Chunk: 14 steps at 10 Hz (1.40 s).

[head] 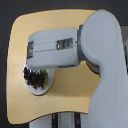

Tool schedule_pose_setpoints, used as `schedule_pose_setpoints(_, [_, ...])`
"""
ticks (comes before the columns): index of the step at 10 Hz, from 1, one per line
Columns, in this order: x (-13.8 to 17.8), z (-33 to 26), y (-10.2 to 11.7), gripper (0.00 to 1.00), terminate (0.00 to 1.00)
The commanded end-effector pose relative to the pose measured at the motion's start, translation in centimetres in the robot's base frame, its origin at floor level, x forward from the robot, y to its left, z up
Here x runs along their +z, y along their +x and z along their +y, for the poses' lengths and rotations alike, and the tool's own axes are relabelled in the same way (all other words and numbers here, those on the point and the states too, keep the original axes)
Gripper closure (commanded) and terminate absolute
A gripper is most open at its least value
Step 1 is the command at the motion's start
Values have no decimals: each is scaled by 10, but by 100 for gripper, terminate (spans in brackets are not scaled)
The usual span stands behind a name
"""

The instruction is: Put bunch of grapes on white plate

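The white plate lies near the table's edge at the exterior view's left, partly covered by the arm. The bunch of grapes, dark purple-black with a green leaf beside it, rests on the plate's left part. My grey forearm stretches across the table just above the plate. Its end reaches over the plate's far part, and the gripper itself is hidden under the arm, so its fingers do not show.
The tan wooden table has rounded corners and sits on a dark floor. My large grey upper arm covers the table's right side. Pale robot base parts show below the table's near edge.
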State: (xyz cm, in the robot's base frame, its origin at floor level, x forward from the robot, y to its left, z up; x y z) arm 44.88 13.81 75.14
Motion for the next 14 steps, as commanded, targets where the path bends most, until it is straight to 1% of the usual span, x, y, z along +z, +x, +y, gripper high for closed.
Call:
schedule_pose_setpoints(1, [3, -1, 8, 0, 0])
schedule_pose_setpoints(5, [13, -2, 10, 0, 0])
schedule_pose_setpoints(7, [23, 1, 16, 0, 0])
schedule_pose_setpoints(9, [61, 9, 32, 0, 0])
schedule_pose_setpoints(10, [82, 9, 36, 0, 0])
schedule_pose_setpoints(11, [91, 7, 38, 0, 0])
schedule_pose_setpoints(14, [135, -8, 61, 0, 0])
